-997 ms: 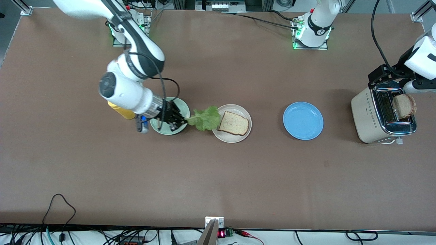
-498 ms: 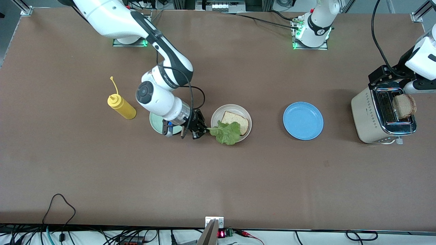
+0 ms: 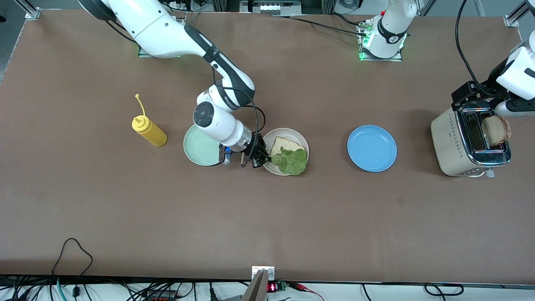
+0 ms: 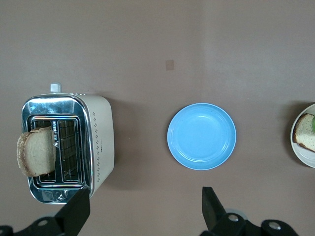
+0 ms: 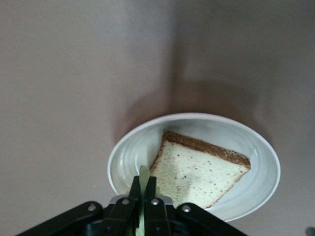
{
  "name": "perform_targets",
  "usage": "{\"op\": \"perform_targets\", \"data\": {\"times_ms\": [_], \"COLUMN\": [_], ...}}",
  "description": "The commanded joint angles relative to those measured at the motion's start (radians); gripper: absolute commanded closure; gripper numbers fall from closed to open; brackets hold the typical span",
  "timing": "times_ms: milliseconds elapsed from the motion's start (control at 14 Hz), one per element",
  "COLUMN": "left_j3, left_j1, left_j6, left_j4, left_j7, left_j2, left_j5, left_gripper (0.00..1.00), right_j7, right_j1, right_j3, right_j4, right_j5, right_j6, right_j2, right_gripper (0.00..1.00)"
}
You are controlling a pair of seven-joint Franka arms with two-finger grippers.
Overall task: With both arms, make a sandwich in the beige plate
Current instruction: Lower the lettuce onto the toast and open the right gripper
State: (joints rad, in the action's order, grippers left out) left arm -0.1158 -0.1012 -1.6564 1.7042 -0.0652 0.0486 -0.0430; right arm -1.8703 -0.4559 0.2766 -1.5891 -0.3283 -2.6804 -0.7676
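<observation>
Now the right end effector (image 3: 260, 159), clamped on the lettuce (image 3: 294, 161), hangs over the beige plate (image 3: 272, 166) and bread slice (image 3: 282, 145); the left end effector (image 4: 142, 209) waits wide open above the toaster (image 3: 455, 142).

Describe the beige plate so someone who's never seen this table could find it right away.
Three plates sit in a row across the middle of the brown table. The beige plate is the middle one, between the mint-green plate and the blue plate. Only it holds food: a bread slice with a lettuce leaf over it.
</observation>
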Motion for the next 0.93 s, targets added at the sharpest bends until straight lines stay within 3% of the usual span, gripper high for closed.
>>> {"op": "perform_targets", "data": {"times_ms": [0, 356, 712, 783, 854], "left_j3": [0.001, 0.005, 0.005, 0.007, 0.007], "left_j1": [-0.006, -0.006, -0.011, -0.011, -0.011], "left_j6": [-0.008, -0.008, -0.006, -0.006, -0.006], "left_j4": [0.0, 0.002, 0.002, 0.002, 0.002], "left_j7": [0.007, 0.007, 0.007, 0.007, 0.007], "left_j2": [0.001, -0.001, -0.001, -0.001, -0.004], "left_j5": [0.014, 0.014, 0.014, 0.014, 0.014], "left_gripper": [0.0, 0.0, 0.0, 0.0, 0.0], "right_j7": [-0.01, -0.01, -0.009, -0.004, 0.006], "right_j1": [-0.018, -0.033, -0.053, -0.053, -0.052], "right_j3": [-0.014, -0.007, -0.007, -0.007, -0.007], "right_j4": [0.015, -0.043, -0.068, -0.069, -0.071], "right_j5": [-0.029, -0.028, -0.026, -0.026, -0.02], "right_j6": [0.001, 0.007, 0.008, 0.008, 0.008], "right_j2": [-0.001, 0.017, 0.016, 0.016, 0.016], "right_gripper": [0.99, 0.99, 0.84, 0.72, 0.51]}}
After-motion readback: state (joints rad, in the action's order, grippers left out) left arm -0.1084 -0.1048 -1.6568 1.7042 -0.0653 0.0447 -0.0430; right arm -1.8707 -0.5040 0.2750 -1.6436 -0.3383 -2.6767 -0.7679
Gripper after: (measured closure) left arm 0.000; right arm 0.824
